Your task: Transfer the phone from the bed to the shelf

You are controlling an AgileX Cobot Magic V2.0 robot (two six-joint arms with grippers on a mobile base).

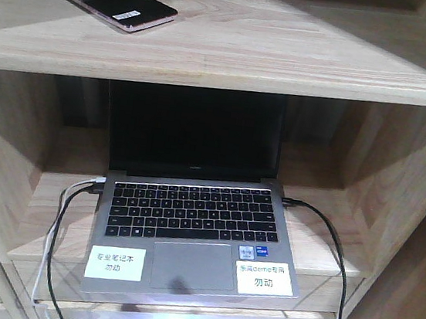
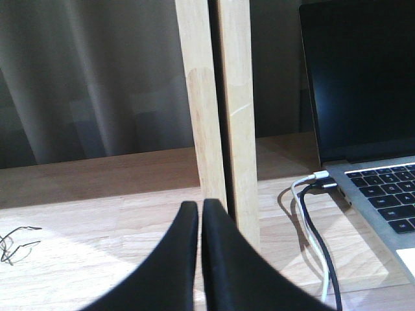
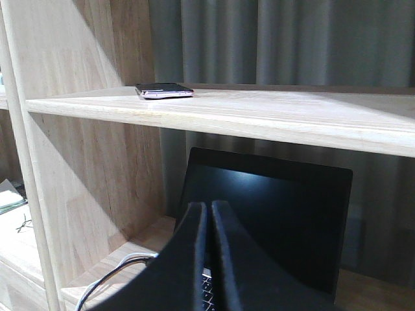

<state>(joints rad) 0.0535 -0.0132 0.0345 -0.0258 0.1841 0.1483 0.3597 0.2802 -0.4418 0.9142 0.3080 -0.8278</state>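
Observation:
The phone (image 1: pixel 110 0), a thin glossy black slab with a pinkish edge and a white barcode sticker, lies flat on the upper board of the light wood shelf (image 1: pixel 287 60), at its left end. In the right wrist view the phone (image 3: pixel 164 90) rests on that same board, up and to the left of my right gripper (image 3: pixel 209 206), which is shut and empty in front of the laptop screen. My left gripper (image 2: pixel 199 205) is shut and empty too, low over the lower board beside a wooden upright (image 2: pixel 224 110). The bed is out of view.
An open grey laptop (image 1: pixel 188 234) with a black screen and two white labels sits on the lower board, under the phone's board. Black and white cables (image 1: pixel 60 234) run from its left side, a black cable (image 1: pixel 334 252) from its right. Thin wire (image 2: pixel 14 243) lies left.

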